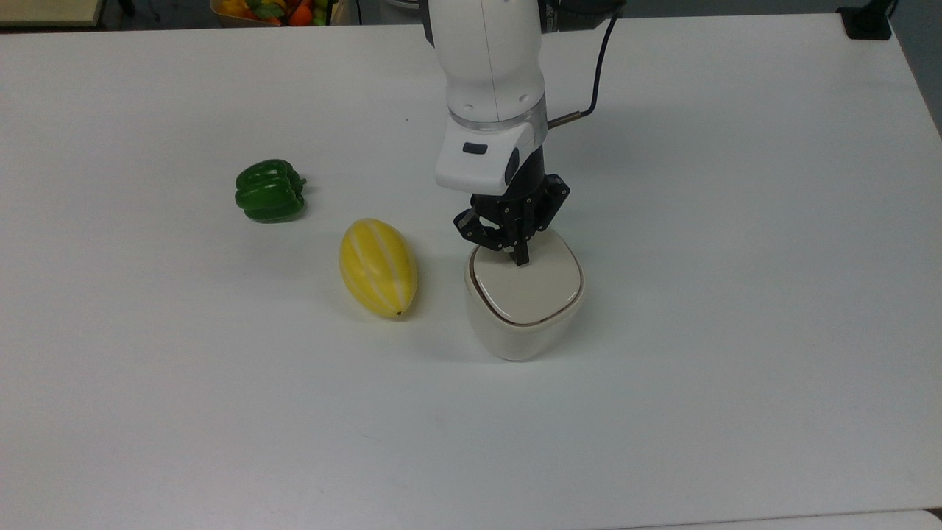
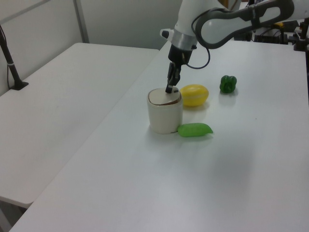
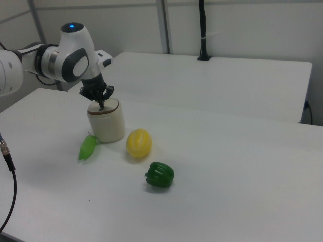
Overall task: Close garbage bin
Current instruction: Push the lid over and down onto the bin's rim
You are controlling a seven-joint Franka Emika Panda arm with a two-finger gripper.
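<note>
Garbage bin (image 1: 524, 313) upright on the white table (image 1: 736, 258), lid nearly shut.
End effector (image 1: 520, 259) presses its closed-together fingertips on the lid's far edge. A yellow melon (image 1: 377, 266) lies just beside the bin, a green pepper (image 1: 268, 191) beyond; a green pod (image 2: 194, 129) touches its base.

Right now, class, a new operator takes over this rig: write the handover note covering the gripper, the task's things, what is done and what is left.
Gripper: fingertips together, pressing on the lid near its edge.
Garbage bin: upright on the table, beside the yellow melon; a green pod lies against its base.
Done: lid swung nearly shut, still slightly ajar.
Left: press the lid shut, lift the gripper clear and confirm the lid is seated.
</note>
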